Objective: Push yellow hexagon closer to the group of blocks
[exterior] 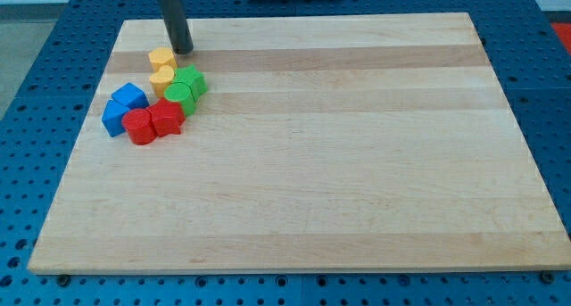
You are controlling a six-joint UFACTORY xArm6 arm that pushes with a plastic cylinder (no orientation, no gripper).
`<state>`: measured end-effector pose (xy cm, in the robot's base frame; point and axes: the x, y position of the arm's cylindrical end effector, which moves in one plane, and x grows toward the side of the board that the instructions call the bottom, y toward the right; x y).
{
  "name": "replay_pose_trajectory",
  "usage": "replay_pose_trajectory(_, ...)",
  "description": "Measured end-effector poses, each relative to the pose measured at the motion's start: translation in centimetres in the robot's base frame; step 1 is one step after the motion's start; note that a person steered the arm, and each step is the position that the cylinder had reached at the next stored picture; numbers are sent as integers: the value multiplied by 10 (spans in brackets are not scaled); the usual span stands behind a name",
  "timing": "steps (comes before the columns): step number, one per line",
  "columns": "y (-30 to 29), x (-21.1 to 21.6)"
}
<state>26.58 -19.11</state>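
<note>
The yellow hexagon sits near the board's upper left corner, touching a second yellow block just below it. My tip is right beside the hexagon, at its upper right. Below and right lie two green blocks. Two red blocks sit below those. Two blue blocks lie at the cluster's left. All these blocks form one tight group.
The wooden board rests on a blue perforated table. The board's left edge runs close to the blue blocks, and its top edge lies just above my tip.
</note>
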Motion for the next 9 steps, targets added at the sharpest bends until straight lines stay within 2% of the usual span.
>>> replay_pose_trajectory(2,-15,3)
replay_pose_trajectory(6,-16,42)
replay_pose_trajectory(9,-16,47)
